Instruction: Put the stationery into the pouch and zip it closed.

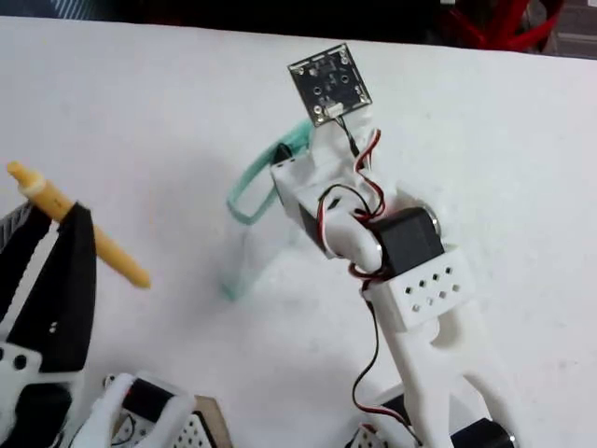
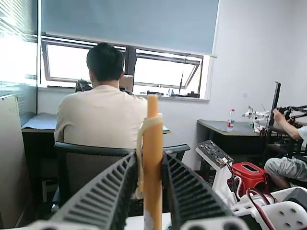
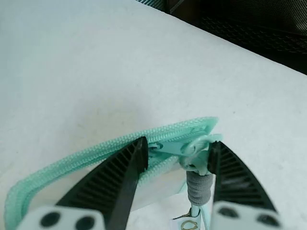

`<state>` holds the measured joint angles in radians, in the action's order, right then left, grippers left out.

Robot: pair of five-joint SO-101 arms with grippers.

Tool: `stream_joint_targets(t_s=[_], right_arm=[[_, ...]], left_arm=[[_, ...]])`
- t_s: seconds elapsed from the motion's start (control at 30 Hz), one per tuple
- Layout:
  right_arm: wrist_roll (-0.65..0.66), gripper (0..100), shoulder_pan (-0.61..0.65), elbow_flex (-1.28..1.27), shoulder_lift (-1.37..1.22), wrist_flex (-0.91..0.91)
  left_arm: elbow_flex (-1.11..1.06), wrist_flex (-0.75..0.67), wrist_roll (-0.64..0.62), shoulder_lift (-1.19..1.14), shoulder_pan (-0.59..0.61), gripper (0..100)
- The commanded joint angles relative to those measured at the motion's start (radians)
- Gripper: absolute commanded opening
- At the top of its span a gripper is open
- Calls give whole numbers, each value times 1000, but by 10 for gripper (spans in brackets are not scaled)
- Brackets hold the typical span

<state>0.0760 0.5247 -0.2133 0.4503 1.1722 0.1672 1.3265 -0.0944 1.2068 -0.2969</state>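
Clamping a slim yellow pen (image 1: 117,257), left tool (image 2: 150,165) — right tool (image 3: 176,148) pinches mint pouch (image 3: 96,153) at zipper.

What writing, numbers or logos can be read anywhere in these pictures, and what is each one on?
No text here can be read.
Gold mark on the tag of the pouch: too blurred to read.
Label on the bottle: too small to read.
On the pen: no print seen.
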Motion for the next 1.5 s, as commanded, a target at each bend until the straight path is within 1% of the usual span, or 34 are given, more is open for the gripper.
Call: stream_joint_targets(t_s=[0.0,0.1,0.17,0.3,0.37,0.5,0.6,0.67,0.73,0.9,1.1,1.27,1.47], right_arm=[[-8,204,-7,-60,-21,4],[-8,204,-7,-60,-21,4],[-8,204,-10,-60,-19,1],[-8,204,-15,-61,-18,-7],[-8,204,-13,-61,-21,-8],[-8,204,-13,-61,-19,-8],[-8,204,-13,-61,-18,-8],[-8,204,-13,-61,-18,-8],[-8,204,-13,-61,-15,-8],[-8,204,-15,-61,-15,-8],[-8,204,-16,-61,-22,-8],[-8,204,-50,-61,-13,-15],[-8,204,-54,-61,-15,-16]], left_arm=[[-281,-236,11,97,-8,43],[-477,-411,11,160,-7,46],[-571,-523,11,168,-8,46],[-677,-738,5,147,-22,46],[-687,-799,8,94,-51,46],[-672,-818,8,-18,-113,42],[-643,-819,9,-56,-148,42],[-631,-821,6,-76,-150,42],[-641,-855,6,-97,-145,42],[-746,-931,6,-147,-143,42],[-884,-1005,5,-150,-143,42],[-954,-1031,5,-150,-142,42],[-1008,-1031,6,-148,-124,42]])
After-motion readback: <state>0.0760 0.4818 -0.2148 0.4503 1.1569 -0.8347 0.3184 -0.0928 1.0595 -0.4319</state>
